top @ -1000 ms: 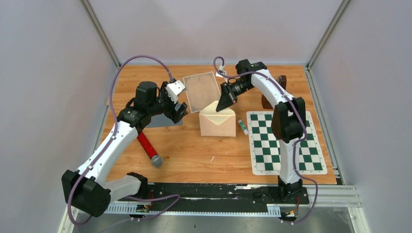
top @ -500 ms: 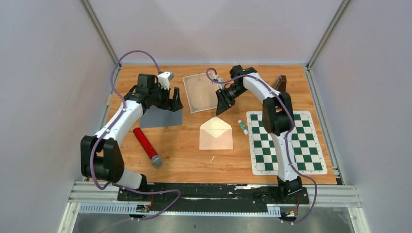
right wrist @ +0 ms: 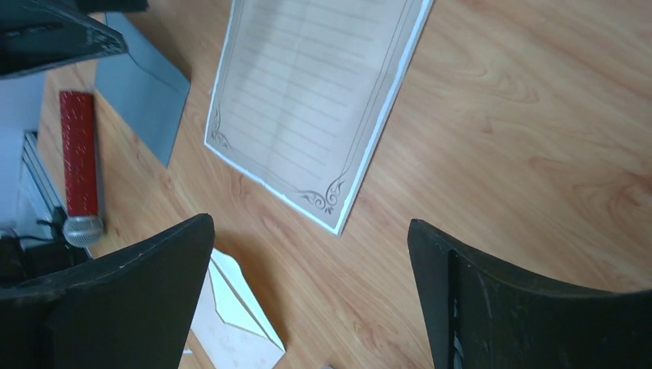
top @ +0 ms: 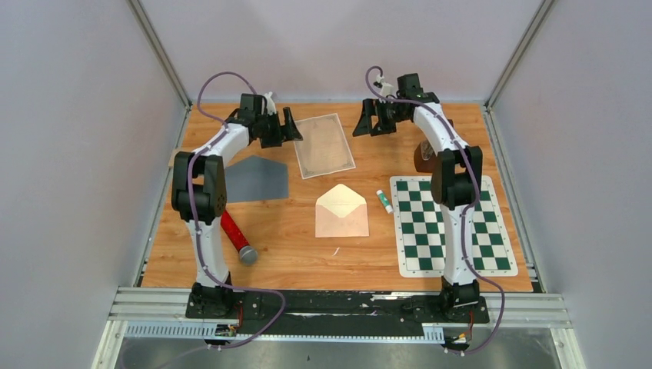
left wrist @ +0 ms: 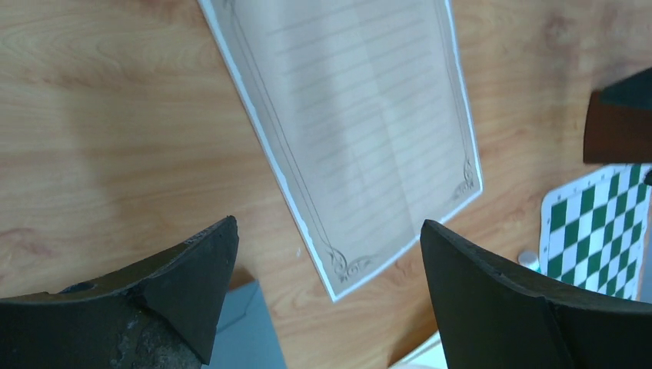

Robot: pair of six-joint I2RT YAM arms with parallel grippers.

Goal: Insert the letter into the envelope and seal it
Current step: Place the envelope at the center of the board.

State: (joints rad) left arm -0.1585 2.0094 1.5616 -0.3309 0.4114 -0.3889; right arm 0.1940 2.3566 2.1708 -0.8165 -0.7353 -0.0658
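Note:
The letter [top: 324,144], a lined sheet with an ornate border, lies flat on the wooden table at the far middle. The cream envelope [top: 342,211] rests flat nearer the arms, its flap open and pointing away. My left gripper [top: 291,129] hovers open just off the letter's left edge, holding nothing. My right gripper [top: 371,127] hangs open to the letter's right, also holding nothing. In the left wrist view the letter [left wrist: 361,131] shows between and beyond my left gripper [left wrist: 327,223]. The right wrist view shows the letter [right wrist: 307,100], the envelope [right wrist: 231,315] and my right gripper [right wrist: 310,223].
A grey sheet [top: 256,178] and a red microphone [top: 234,237] lie on the left. A glue stick [top: 384,201] sits right of the envelope, beside a green chessboard mat [top: 450,224]. A brown object [top: 423,157] stands by the right arm.
My right gripper has opened and left the envelope's flap. Both arms have drawn back to the far side. The envelope and letter now lie flat.

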